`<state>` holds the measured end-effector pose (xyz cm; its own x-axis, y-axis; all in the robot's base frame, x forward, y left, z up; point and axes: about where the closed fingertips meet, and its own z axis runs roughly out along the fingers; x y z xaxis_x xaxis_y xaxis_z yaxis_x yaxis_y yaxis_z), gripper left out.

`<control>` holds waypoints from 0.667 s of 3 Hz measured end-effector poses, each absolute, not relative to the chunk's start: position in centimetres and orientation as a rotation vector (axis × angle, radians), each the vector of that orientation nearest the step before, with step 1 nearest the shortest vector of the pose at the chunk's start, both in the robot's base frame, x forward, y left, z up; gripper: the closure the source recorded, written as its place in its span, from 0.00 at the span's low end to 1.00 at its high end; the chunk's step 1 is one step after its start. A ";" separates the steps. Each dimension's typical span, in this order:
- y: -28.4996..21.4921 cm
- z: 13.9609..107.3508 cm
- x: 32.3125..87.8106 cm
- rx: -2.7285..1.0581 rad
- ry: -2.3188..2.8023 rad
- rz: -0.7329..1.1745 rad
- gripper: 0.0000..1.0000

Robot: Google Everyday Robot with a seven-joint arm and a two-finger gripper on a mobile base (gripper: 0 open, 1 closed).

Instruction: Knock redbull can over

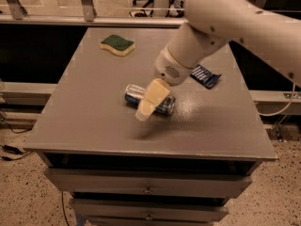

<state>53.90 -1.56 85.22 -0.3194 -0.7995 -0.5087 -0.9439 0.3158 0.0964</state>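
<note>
Drawers (148,182) sit under the front edge of the grey table (84,121). I see the gripper (145,111) over the middle of the table, angled down toward the front-left, with its tip low over the surface and a faint shadow just below it. I can't tell how far open it is, but it has hold of nothing. The redbull can (133,93) is directly behind it, lying on its side mid-table, silver end to the left, partly covered by the gripper. The white arm (225,27) comes in from the upper right. A dark blue wrapper (205,75) lies flat further back on the right. A green-and-yellow sponge (117,44) sits at the far left.
</note>
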 end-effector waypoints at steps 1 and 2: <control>-5.2 86.4 53.5 -1.479 2.201 0.568 0.00; -8.4 87.6 53.3 -1.410 2.147 0.617 0.00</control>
<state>53.27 -8.36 87.62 -0.3431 -0.7025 -0.6235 -0.9264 0.3628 0.1010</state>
